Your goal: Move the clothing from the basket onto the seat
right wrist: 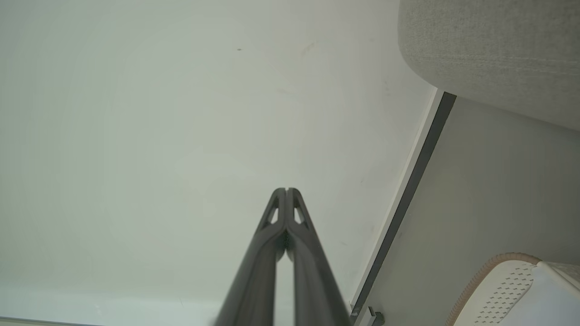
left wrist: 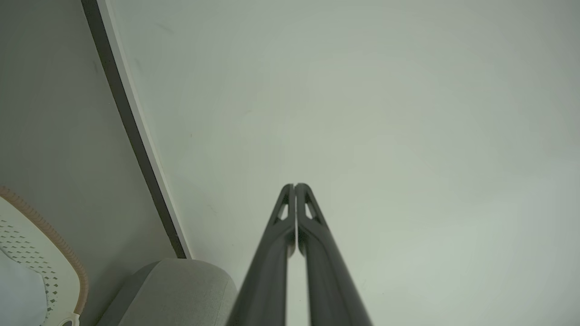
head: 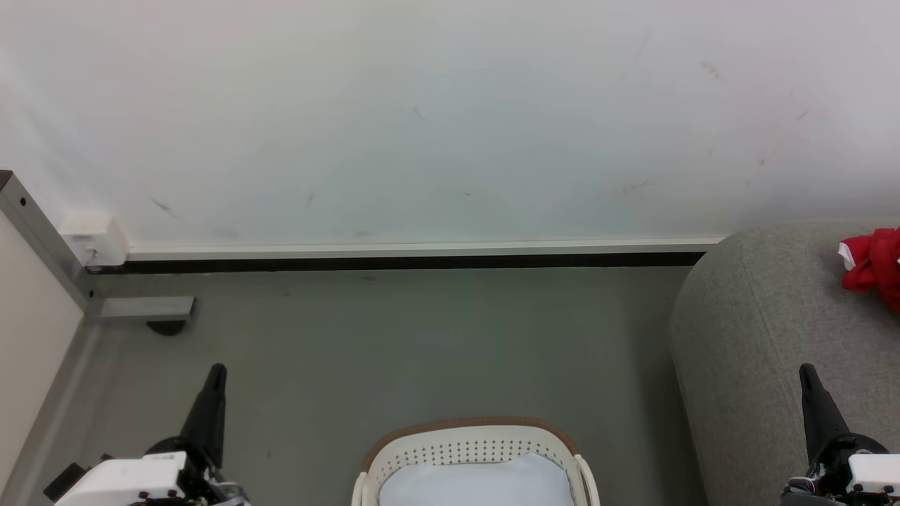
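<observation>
Down at the lower left, the left gripper [head: 216,371] points up across the floor, its two dark fingers pressed tight together with nothing between them. Moving across, the basket [head: 470,426] sits dead centre at the bottom edge, between the two arms. What shows of its inside is a pale pad [head: 478,485]. There is no red in the visible part, though its near half is cut off. Further right the seat [head: 745,330] bulges in, its rounded end just beside the basket. The right gripper [head: 807,372] shows against that upholstery, clenched too and empty. Up and to its right, the clothing [head: 872,270] lies bunched on the seat. The right arm looks the nearer one to the seat, and the basket lies inward of both tips, closer to the robot's body.
</observation>
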{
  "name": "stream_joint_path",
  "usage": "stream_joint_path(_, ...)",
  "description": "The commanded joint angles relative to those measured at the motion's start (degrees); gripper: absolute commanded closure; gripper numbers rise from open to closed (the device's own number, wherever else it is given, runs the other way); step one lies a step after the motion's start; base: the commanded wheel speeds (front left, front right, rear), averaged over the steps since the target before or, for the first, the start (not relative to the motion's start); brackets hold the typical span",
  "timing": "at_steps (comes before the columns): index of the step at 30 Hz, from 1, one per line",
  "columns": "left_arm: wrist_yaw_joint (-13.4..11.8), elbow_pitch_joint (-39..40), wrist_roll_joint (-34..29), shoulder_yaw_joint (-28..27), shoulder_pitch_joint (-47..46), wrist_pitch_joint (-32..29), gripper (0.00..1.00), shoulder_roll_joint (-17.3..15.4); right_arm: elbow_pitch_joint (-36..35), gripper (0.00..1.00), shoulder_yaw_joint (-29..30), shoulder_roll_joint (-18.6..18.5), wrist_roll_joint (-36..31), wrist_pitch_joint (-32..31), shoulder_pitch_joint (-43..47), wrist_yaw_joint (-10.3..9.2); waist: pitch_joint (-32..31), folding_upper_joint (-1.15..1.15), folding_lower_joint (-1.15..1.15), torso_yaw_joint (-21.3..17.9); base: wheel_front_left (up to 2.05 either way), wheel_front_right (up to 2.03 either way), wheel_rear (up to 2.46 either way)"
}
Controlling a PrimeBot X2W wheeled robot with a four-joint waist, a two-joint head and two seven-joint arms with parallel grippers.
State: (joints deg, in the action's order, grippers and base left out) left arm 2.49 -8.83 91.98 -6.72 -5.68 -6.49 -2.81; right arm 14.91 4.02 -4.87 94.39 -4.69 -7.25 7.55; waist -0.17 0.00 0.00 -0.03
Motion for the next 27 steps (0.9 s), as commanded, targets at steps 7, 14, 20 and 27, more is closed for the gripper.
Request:
stream_joint_path(7,0.1,0.1,0.7,-0.1,-0.5,-0.2,1.00,-0.1,-0.1,1.00,-0.4,-0.5,0.8,0.4,-0.4,-0.12,0.0,0.00,0.00,0.0,0.00,0.00,0.00)
stream_joint_path(14,0.1,0.1,0.7,-0.1,-0.5,-0.2,1.00,-0.1,-0.1,1.00,-0.6,-0.7,1.1,0.6,-0.3,-0.12,0.0,0.00,0.00,0.0,0.00,0.00,0.00)
stream_joint_path(20,0.1,0.1,0.7,-0.1,-0.5,-0.2,1.00,-0.1,-0.2,1.00,-0.9,-1.0,1.3,0.8,-0.3,-0.12,0.0,0.00,0.00,0.0,0.00,0.00,0.00)
stream_joint_path(27,0.1,0.1,0.7,-0.1,-0.5,-0.2,1.00,-0.1,-0.2,1.00,-1.2,-1.3,1.6,1.1,-0.3,-0.12,0.0,0.00,0.00,0.0,0.00,0.00,0.00)
